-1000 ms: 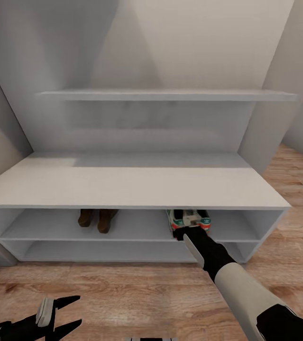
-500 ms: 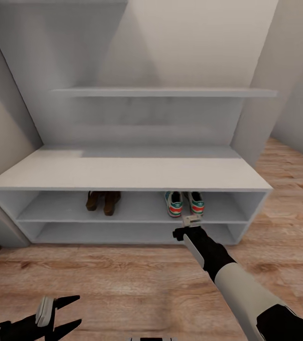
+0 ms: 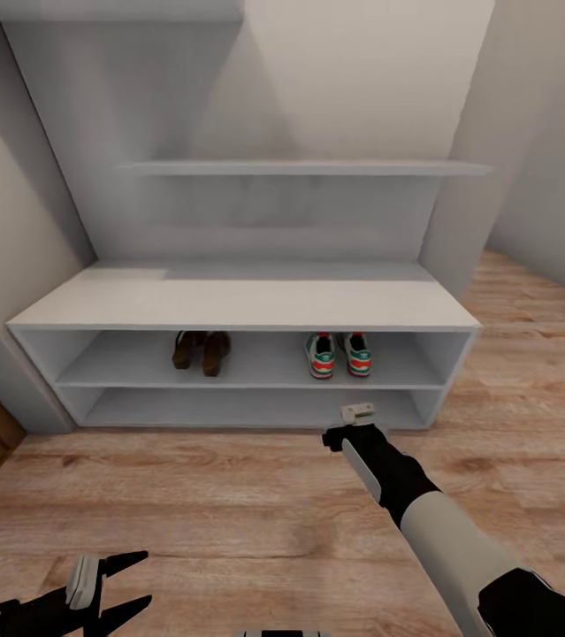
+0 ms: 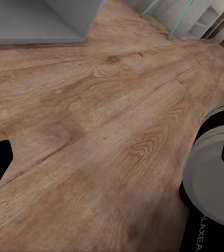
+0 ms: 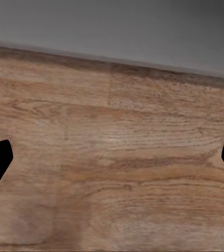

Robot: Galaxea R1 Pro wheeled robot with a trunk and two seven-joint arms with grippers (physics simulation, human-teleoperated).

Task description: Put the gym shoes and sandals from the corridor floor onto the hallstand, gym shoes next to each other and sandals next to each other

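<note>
Four shoes sit on the hallstand's (image 3: 247,305) upper shelf: the sandals (image 3: 201,351) paired left, the gym shoes (image 3: 339,354) paired right. Both claws, left (image 3: 110,584) and right (image 3: 350,425), hang wide and empty. The task looks complete; only retreat remains.

Partial lettering "LAXEA" on the robot's trunk (image 4: 209,231).

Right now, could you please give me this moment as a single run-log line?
gym shoes: side by side, upper shelf of hallstand | sandals: same shelf, paired | right gripper: empty, above corridor floor | left gripper: open
</note>
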